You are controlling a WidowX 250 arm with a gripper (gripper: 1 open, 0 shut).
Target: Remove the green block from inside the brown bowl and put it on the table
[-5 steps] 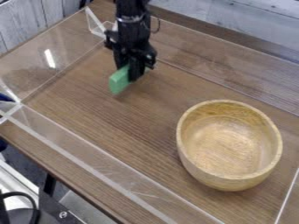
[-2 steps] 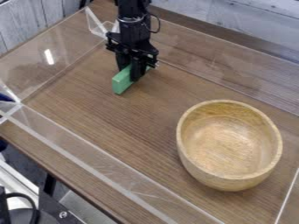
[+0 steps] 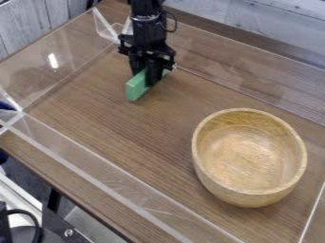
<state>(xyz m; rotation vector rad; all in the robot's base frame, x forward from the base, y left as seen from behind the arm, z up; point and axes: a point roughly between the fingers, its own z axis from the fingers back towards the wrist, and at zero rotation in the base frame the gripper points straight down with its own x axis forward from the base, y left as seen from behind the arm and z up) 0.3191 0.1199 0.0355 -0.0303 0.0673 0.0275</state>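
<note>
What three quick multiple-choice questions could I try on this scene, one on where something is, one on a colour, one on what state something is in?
1. Where is the block?
A. inside the bowl
B. on the table at the far left, under the jaws
C. outside the clear walls

2. What colour is the block?
A. green
B. red
C. yellow

3. What state is the bowl in?
A. upside down
B. full of blocks
C. upright and empty

Answers:
1 B: it sits low against the table, the gripper closed on its top end.
2 A: it is solid green.
3 C: the bare wooden inside shows, with nothing in it.
</note>
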